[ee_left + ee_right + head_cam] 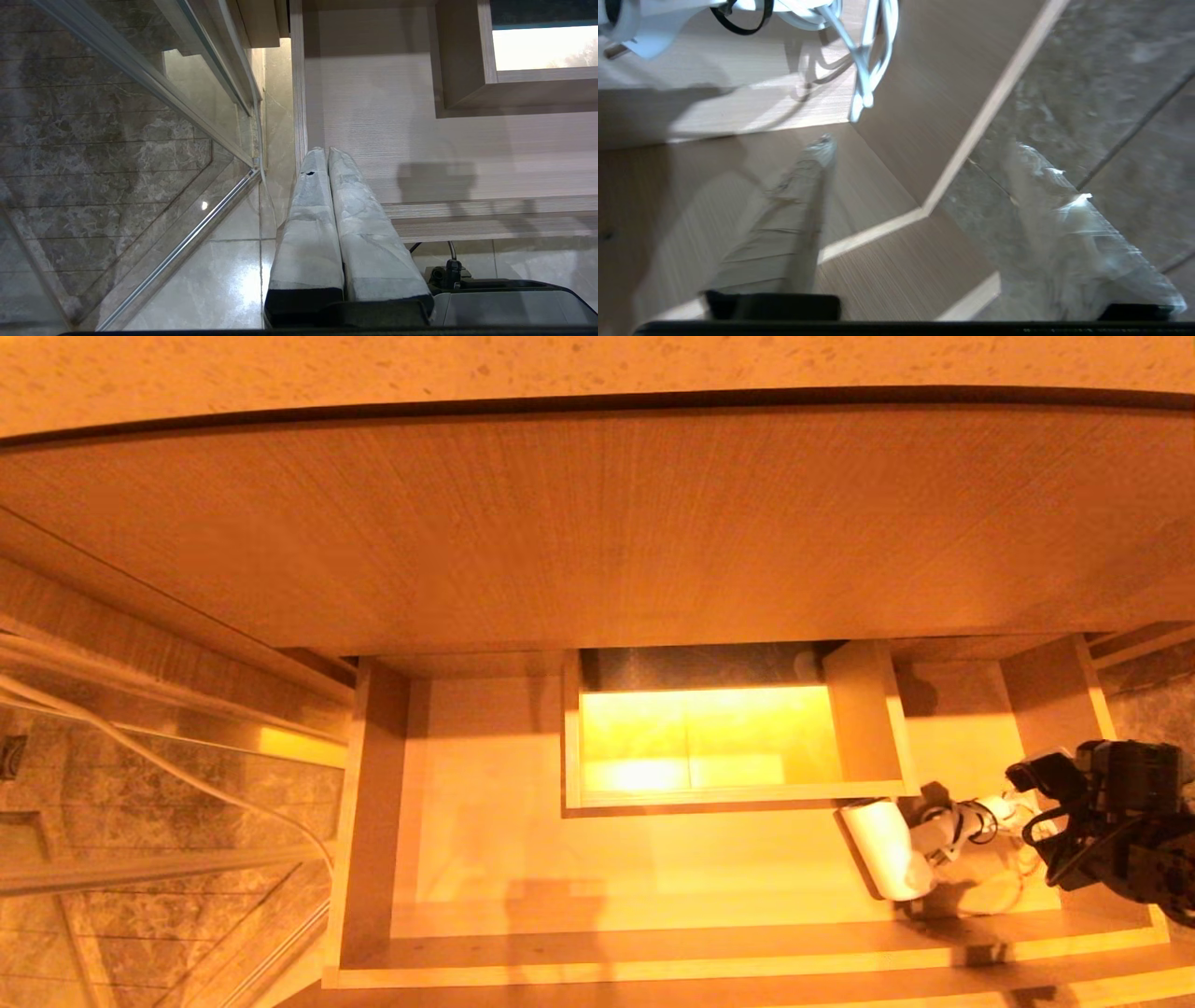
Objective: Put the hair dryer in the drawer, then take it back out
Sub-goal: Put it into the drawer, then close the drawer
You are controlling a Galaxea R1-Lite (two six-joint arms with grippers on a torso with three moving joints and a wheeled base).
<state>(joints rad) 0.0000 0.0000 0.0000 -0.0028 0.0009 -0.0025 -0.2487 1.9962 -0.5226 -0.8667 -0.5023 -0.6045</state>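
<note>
The hair dryer lies on the floor of the open drawer, in its front right corner, with its bound white cord beside it. My right gripper hovers over the drawer's right side, just right of the cord, open and holding nothing. In the right wrist view the white body and cord lie beyond the spread fingertips, and the gripper straddles the drawer's corner wall. My left gripper is shut and empty, parked in front of the drawer's front left corner.
A boxed cut-out stands at the drawer's mid-back. A tall wood panel rises above it. A glass partition with a metal rail stands to the left over marble floor tiles.
</note>
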